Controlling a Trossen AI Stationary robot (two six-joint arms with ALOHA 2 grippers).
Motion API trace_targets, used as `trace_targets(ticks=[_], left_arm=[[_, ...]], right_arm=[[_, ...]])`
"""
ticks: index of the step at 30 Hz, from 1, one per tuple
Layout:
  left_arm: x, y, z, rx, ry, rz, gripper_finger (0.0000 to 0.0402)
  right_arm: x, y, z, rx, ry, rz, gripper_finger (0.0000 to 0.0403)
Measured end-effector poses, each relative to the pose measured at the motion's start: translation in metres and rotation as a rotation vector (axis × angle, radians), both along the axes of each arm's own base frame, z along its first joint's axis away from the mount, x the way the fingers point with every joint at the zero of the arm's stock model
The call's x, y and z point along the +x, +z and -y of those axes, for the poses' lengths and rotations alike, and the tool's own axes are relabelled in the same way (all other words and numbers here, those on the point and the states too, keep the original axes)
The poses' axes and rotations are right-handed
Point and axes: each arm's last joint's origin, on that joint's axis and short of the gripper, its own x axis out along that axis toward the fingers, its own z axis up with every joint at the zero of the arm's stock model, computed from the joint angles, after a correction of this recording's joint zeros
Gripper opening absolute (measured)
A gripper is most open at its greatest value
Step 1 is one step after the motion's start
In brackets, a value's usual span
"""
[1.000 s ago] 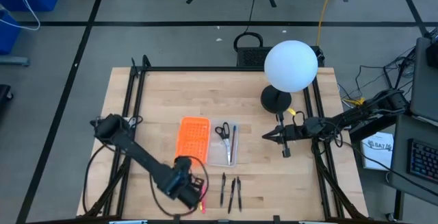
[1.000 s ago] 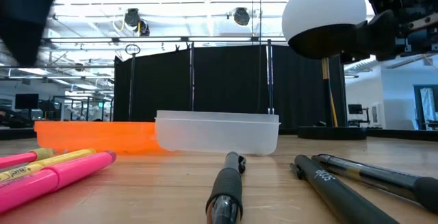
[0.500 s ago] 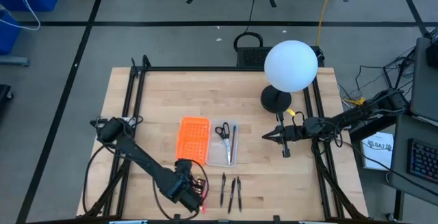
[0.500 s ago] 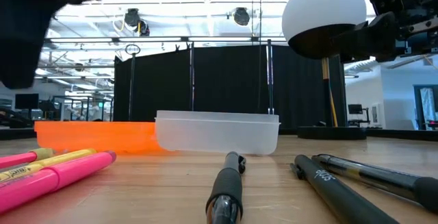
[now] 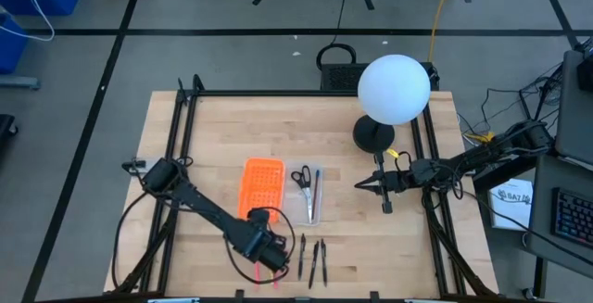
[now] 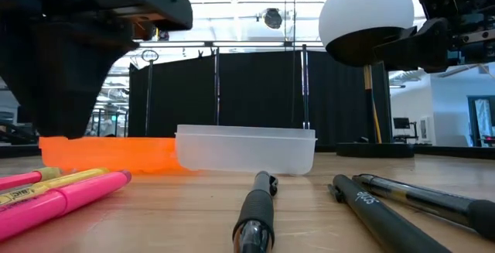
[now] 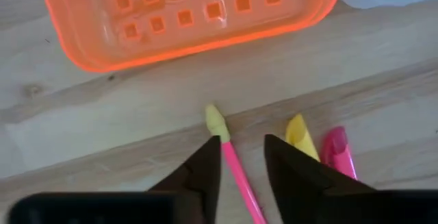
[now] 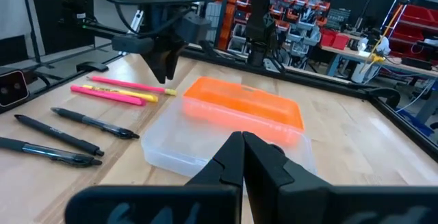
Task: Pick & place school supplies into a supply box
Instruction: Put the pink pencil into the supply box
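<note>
The clear supply box [image 5: 309, 195] lies mid-table beside an orange tray [image 5: 262, 188]; scissors [image 5: 301, 177] and a dark pen [image 5: 317, 187] rest inside it. Three black pens [image 5: 312, 258] lie near the table's front edge. Left of them lie pink and yellow pens [image 6: 62, 195]. My left gripper [image 7: 243, 148] hovers open just above these, pointing down. Its fingers stand on either side of a thin pink pen with a yellow-green tip [image 7: 233, 162]. My right gripper [image 5: 361, 186] hangs shut above the table, right of the box.
A lamp with a white globe [image 5: 394, 88] and a black base [image 5: 373, 134] stands at the back right. Black rails [image 5: 181, 127] run along the table's left and right sides. Bare wood lies left of the orange tray and between the box and my right gripper.
My left gripper has come down toward the table, opening, and now stands over the pink and yellow pens. The pens, the box and my right gripper have stayed where they were.
</note>
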Motion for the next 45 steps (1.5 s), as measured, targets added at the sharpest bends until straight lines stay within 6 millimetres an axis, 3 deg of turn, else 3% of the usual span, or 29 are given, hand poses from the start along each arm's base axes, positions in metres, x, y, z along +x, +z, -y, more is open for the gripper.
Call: trace_targets(ticks=[4, 9, 25, 30, 33, 39, 45], left_arm=[[0.001, 0.000, -0.002, 0.000, 0.021, 0.001, 0.0172], [-0.002, -0.007, -0.004, 0.010, 0.030, -0.014, 0.0182], [-0.010, -0.045, -0.007, -0.069, 0.032, 0.035, 0.0130], [-0.011, -0.046, -0.008, -0.071, 0.017, 0.019, 0.0072], [-0.010, -0.043, -0.007, -0.073, -0.012, 0.012, 0.0023], [-0.009, -0.026, -0.011, -0.078, -0.031, -0.001, 0.0026], [-0.006, 0.034, -0.015, -0.092, -0.062, 0.129, 0.0019]], right_arm=[[0.000, 0.000, 0.000, 0.000, 0.000, 0.000, 0.0000], [0.000, 0.000, 0.000, 0.001, 0.000, -0.004, 0.0000], [0.000, -0.001, 0.000, 0.026, -0.002, -0.008, 0.0000], [0.000, 0.000, 0.000, 0.034, -0.002, -0.008, 0.0000], [0.000, -0.001, 0.000, 0.033, -0.002, -0.010, 0.0000], [0.000, -0.002, 0.000, 0.029, -0.002, -0.027, 0.0000], [0.000, -0.003, 0.000, 0.029, -0.002, -0.030, 0.0000]])
